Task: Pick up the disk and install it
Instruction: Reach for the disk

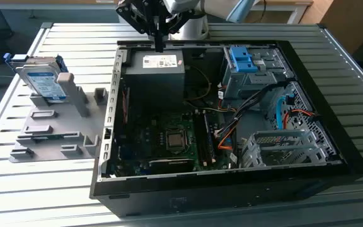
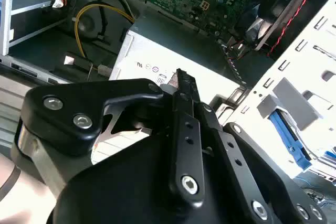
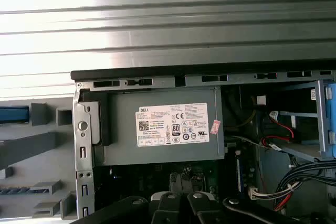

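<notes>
Table (image 1: 74,33): slatted metal, carries everything.
Case (image 1: 232,191): black PC tower lying on its side, side panel off, internals open to view. Sits mid-table, a bit toward the exterior view's right.
Arm (image 1: 191,8): comes in from the far edge of the table and reaches over the far wall of the case. Wrist turned downward.
Gripper (image 1: 159,46) (image 2: 181,77): points down, hanging above the PSU (image 1: 153,71) at the far corner of the case on the exterior view's left. Jaws pressed together, nothing between them. Tips clear of the PSU as far as I can tell; contact can't be ruled out from the exterior view.
Fixture (image 1: 49,135): grey moulded holder with several slots, on the table just beside the case on the exterior view's left.
PSU again: dark grey box, white sticker on top, directly below the wrist in both wrist views.
Disk (image 1: 43,80): not picked up. Stands upright on edge in the far slot of the fixture, well apart from the gripper. Silver-grey body, white-and-blue label facing the exterior camera, blue rails along the edges.
Bracket (image 1: 241,59): bare blue plastic, in the drive bay at the far side of the case, exterior view's right.
</notes>
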Tool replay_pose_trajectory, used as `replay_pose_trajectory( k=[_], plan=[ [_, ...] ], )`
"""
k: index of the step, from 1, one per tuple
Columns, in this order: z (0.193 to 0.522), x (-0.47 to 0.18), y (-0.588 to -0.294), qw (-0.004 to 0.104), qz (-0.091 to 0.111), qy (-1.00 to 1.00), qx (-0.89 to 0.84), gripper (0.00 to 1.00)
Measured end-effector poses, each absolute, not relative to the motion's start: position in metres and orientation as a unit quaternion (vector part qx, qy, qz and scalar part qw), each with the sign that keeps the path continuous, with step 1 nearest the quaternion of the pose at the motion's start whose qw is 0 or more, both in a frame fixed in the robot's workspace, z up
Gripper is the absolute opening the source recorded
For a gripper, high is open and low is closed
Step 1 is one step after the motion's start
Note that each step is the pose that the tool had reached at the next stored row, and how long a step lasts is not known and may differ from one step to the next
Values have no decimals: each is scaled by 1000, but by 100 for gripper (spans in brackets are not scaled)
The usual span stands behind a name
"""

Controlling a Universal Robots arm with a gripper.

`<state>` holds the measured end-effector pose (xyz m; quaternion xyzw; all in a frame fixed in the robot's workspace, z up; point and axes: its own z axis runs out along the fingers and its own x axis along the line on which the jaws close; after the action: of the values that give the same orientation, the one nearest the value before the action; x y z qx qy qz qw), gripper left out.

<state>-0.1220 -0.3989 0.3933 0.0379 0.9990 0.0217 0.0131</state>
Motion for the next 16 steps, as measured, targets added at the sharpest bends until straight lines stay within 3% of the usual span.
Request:
replay_pose_trajectory(
  k=[16],
  plan=[
    [393,-125,-399,13,22,999,38,11]
  ],
)
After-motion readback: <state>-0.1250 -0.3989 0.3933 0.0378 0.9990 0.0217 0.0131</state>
